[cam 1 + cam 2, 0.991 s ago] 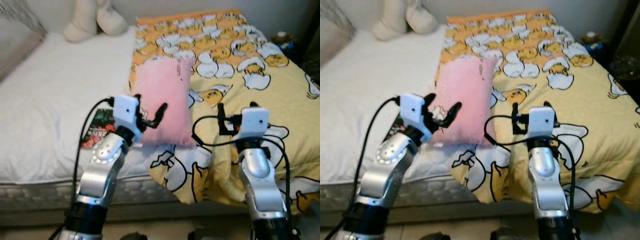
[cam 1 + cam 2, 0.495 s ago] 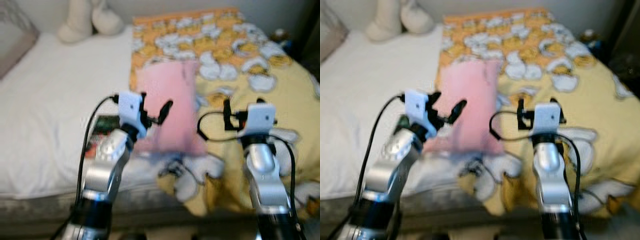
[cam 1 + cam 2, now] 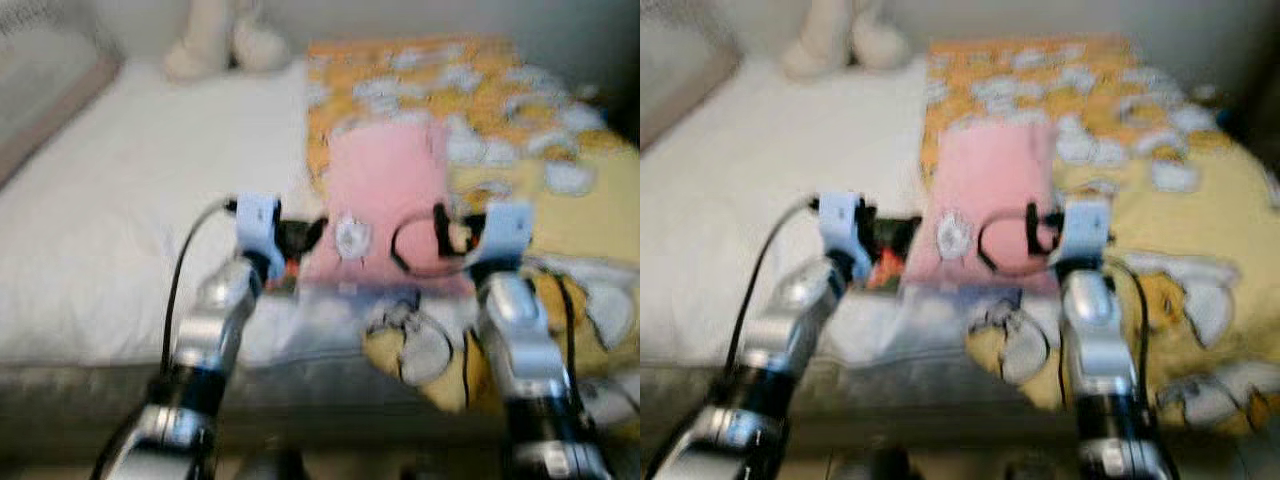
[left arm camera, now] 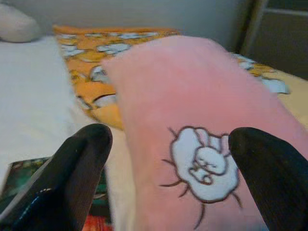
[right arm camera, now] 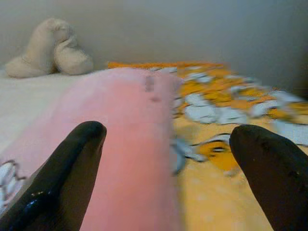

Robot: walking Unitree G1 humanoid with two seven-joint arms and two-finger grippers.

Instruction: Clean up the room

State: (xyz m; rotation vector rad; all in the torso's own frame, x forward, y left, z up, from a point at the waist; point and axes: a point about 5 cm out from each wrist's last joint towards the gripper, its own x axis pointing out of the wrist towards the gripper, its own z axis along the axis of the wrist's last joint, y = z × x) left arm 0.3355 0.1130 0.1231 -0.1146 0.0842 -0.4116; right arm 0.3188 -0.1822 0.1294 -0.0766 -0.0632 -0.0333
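A pink pillow [image 3: 385, 190] with a white bunny patch [image 4: 202, 163] lies on the bed, half on the yellow duck-print duvet [image 3: 540, 130]. My left gripper [image 3: 308, 235] is open at the pillow's near left corner, its fingers [image 4: 72, 178] spread either side of the bunny patch. My right gripper [image 3: 445, 228] is open at the pillow's near right side, with the pillow [image 5: 120, 125] before one finger and the duvet [image 5: 231, 106] before the other. Neither holds anything. The eye views are blurred.
A dark book or packet [image 3: 890, 255] lies on the white sheet [image 3: 150, 200] just left of the pillow. A cream plush toy [image 3: 225, 45] sits at the head of the bed. The mattress edge [image 3: 300, 350] runs below both arms.
The whole picture has shifted and blurred, so the camera has moved. The left gripper has dropped from above the pillow's corner to its near end. Both grippers stay open.
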